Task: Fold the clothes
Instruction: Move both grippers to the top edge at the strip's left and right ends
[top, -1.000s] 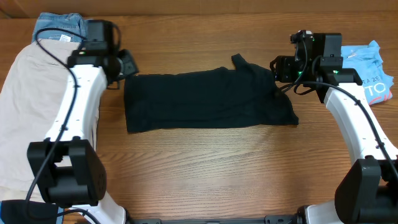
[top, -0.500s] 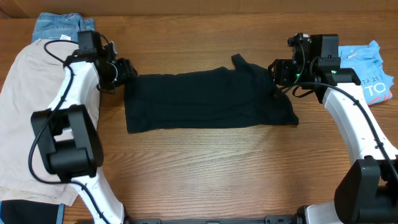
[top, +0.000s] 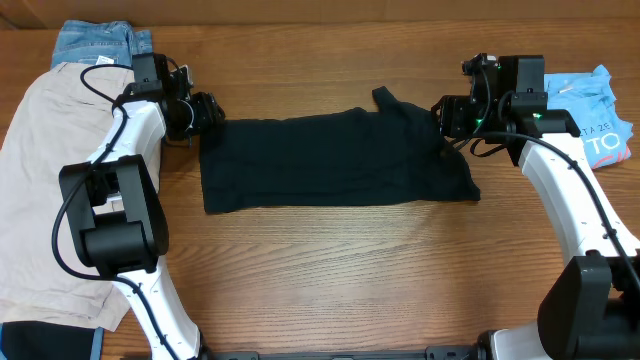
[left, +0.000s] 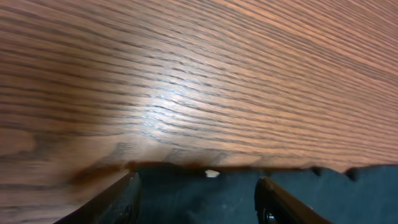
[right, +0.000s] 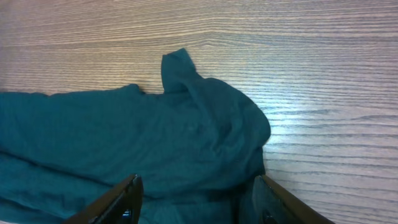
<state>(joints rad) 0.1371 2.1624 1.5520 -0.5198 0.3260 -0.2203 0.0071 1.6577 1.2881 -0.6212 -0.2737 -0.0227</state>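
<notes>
From above, the black shirt (top: 335, 160) lies in the middle of the table (top: 330, 280) as a long flat band, with one sleeve (top: 385, 97) sticking out at the far edge. The left gripper (top: 205, 112) is at its far left corner and the right gripper (top: 447, 115) at its far right corner. Beige shorts (top: 40, 180) and denim (top: 95, 42) lie at the left, a light-blue tee (top: 600, 120) at the right.

In the left wrist view the fingers (left: 121, 202) stand apart, with nothing pinched. The shirt edge is just under them.

In the right wrist view the fingers (right: 127, 199) also stand apart over wrinkled cloth, and nothing is held.

I judge that the shirt is light, soft and limp. It will sag and slide, so each side should pinch all the layers at a corner, close to the table.
</notes>
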